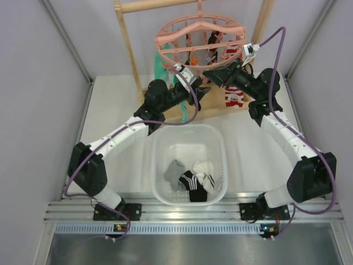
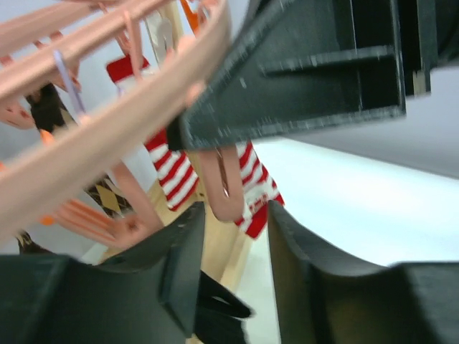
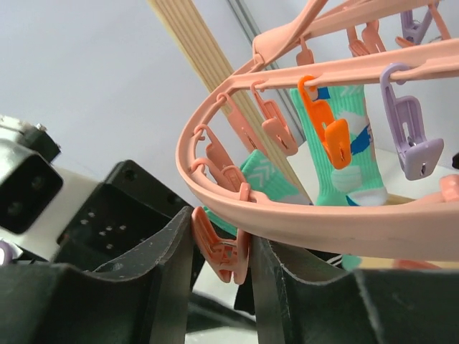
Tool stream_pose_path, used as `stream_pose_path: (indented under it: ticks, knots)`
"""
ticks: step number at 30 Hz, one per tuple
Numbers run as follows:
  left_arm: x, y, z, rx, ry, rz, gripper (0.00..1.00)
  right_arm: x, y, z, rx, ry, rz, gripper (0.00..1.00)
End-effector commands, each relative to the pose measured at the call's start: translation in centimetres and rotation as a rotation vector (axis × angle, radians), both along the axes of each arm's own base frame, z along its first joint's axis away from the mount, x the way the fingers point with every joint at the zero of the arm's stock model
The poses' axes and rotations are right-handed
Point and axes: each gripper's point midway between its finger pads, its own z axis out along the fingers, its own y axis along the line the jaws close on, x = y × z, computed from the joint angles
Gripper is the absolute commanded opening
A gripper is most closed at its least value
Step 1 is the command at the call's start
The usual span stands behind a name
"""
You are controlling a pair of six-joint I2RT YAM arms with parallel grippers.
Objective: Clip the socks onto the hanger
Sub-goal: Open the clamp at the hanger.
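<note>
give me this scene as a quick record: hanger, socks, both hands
hanger: pink, round, hung on the wooden rack
right hand: shut on a pink peg under the outer ring
left hand: open, the same peg hanging into its gap
socks: grey, black striped and white, loose in the white basket
already hanging: teal sock, red-and-white striped sock
held sock: none in either hand
</note>
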Motion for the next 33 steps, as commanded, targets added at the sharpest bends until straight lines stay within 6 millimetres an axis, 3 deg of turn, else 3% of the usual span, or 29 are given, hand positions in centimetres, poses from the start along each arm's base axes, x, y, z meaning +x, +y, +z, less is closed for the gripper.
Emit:
stream_pose_path:
  ticks: [1, 3, 4, 8, 12, 14, 16, 17, 20, 22, 24, 29, 33]
  knots:
    - [-2.0, 0.5, 0.5, 0.040, -0.036, -0.049, 0.47, -1.0, -0.3, 4.7, 0.032, -0.162, 0.000, 0.00]
    - [-3.2, 1.0, 0.1, 0.071, -0.032, -0.091, 0.54, -1.2, -0.3, 4.7, 0.028, -0.169, 0.010, 0.00]
    - [-4.1, 1.8, 1.1, 0.067, -0.043, -0.107, 0.55, -1.2, -0.3, 4.6, 0.025, -0.173, 0.013, 0.00]
    - [-6.4, 4.2, -0.3, 0.122, 0.089, -0.159, 0.56, -1.3, -0.3, 4.4, 0.016, -0.184, 0.024, 0.00]
    - [-6.0, 6.1, 1.8, 0.065, 0.050, -0.069, 0.60, -1.8, 0.1, 3.6, 0.005, -0.182, 0.071, 0.00]
    - [-5.4, 5.9, 3.3, 0.042, 0.022, -0.060, 0.61, -2.7, 0.4, 4.2, -0.006, -0.249, 0.118, 0.00]
    - [-4.2, 5.2, 3.3, 0.043, 0.029, -0.054, 0.60, -3.1, 0.8, 3.9, -0.040, -0.301, 0.161, 0.00]
    - [-3.9, 5.1, 4.6, 0.029, 0.006, -0.056, 0.60, -3.1, 0.8, 4.2, -0.047, -0.332, 0.166, 0.00]
    - [-2.6, 5.0, 5.6, 0.007, -0.004, -0.079, 0.51, -3.3, 1.0, 4.4, -0.085, -0.403, 0.202, 0.00]
    - [-1.8, 5.0, 5.4, 0.015, 0.004, -0.085, 0.48, -3.4, 1.2, 4.3, -0.100, -0.425, 0.228, 0.00]
    - [-2.1, 4.9, 5.5, 0.032, -0.021, -0.126, 0.45, -3.4, 1.2, 4.7, -0.098, -0.438, 0.237, 0.00]
    - [-2.6, 4.8, 5.0, 0.035, -0.065, -0.146, 0.57, -3.4, 1.2, 4.6, -0.081, -0.422, 0.232, 0.00]
    - [-2.3, 4.8, 5.6, -0.002, -0.084, -0.132, 0.58, -2.9, 0.9, 4.9, -0.049, -0.385, 0.173, 0.00]
